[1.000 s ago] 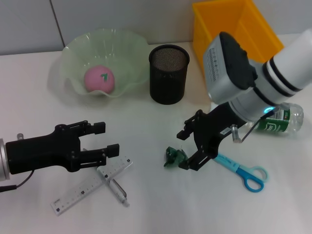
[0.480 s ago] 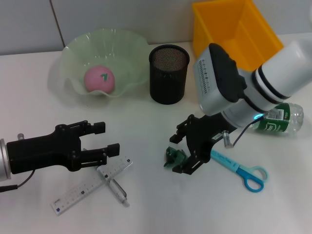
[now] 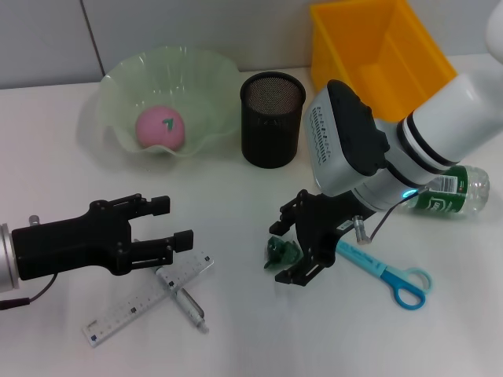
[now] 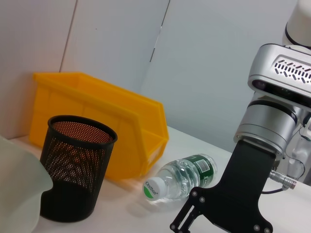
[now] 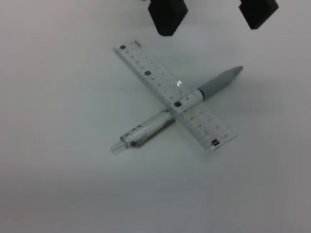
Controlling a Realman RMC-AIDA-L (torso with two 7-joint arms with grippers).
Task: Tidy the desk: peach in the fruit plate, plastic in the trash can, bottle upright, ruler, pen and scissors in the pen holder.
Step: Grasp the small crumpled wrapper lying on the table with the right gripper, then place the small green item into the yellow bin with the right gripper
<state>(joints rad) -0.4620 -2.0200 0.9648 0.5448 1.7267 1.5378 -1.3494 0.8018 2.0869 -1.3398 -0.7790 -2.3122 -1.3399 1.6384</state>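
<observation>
The right gripper (image 3: pixel 284 253) straddles the green plastic scrap (image 3: pixel 280 251) with spread fingers; the left gripper (image 3: pixel 171 224), fingers also spread, hovers above the ruler (image 3: pixel 134 302).

Pink peach (image 3: pixel 160 128), pale green plate (image 3: pixel 118 86), yellow bin (image 3: pixel 377 47), black mesh holder (image 3: pixel 271 118).

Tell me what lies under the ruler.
The pen lies crosswise under the clear ruler, its grey end and clear barrel sticking out on either side. Only bare desk shows beneath otherwise.
</observation>
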